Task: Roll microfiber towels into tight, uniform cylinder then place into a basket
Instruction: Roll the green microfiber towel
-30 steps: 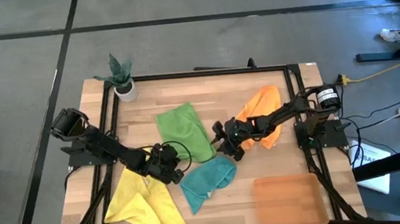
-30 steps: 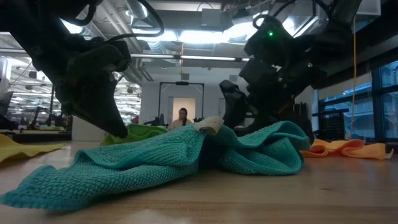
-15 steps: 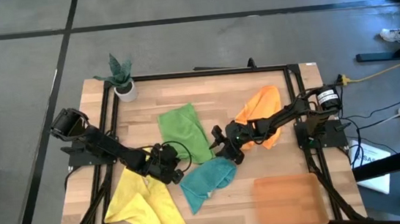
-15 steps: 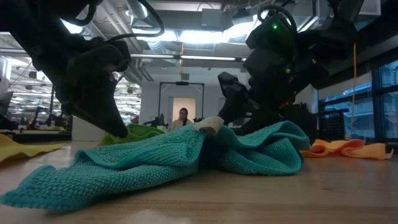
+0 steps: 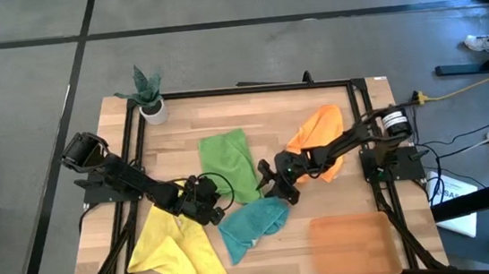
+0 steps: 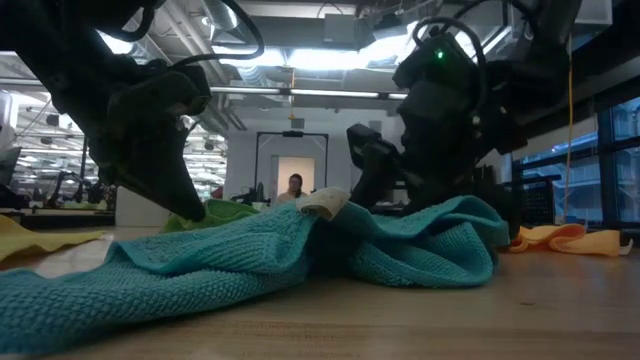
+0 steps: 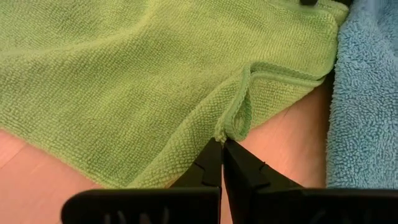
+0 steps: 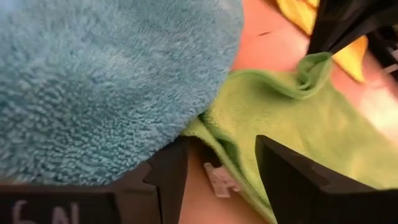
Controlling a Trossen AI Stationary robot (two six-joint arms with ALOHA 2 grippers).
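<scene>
1. Wooden counter (image 5: 252, 123) with a black frame fills my overhead feed; grey floor lies around it, and my low camera looks across into a bright hall with a person (image 6: 294, 186) far back in a doorway.
2. I see the left gripper (image 5: 217, 213) low at the near-left middle of the counter, its jaws pressed together. My left wrist camera shows the closed tips touching a folded corner of the green towel (image 7: 143, 74); I cannot tell whether any cloth is pinched between them.
3. I see the right gripper (image 5: 266, 176) at the centre of the counter, jaws part open, with nothing held. My right wrist camera shows its fingers (image 8: 168, 180) either side of the green towel's edge, where the teal towel (image 8: 93, 81) overlaps it.
4. The green towel (image 5: 229, 161) lies flat, reaching from the centre toward the far side.
5. The teal towel (image 5: 253, 226) lies crumpled just in front of both grippers, on the near side.
6. The yellow towel (image 5: 176, 247) is spread at the near-left corner, under the left arm.
7. The orange towel (image 5: 318, 130) lies bunched at the right, under the right arm.
8. The basket (image 5: 354, 245) sits at the near-right corner, well apart from the towels.
9. A small potted plant (image 5: 150, 97) stands at the far-left corner.
</scene>
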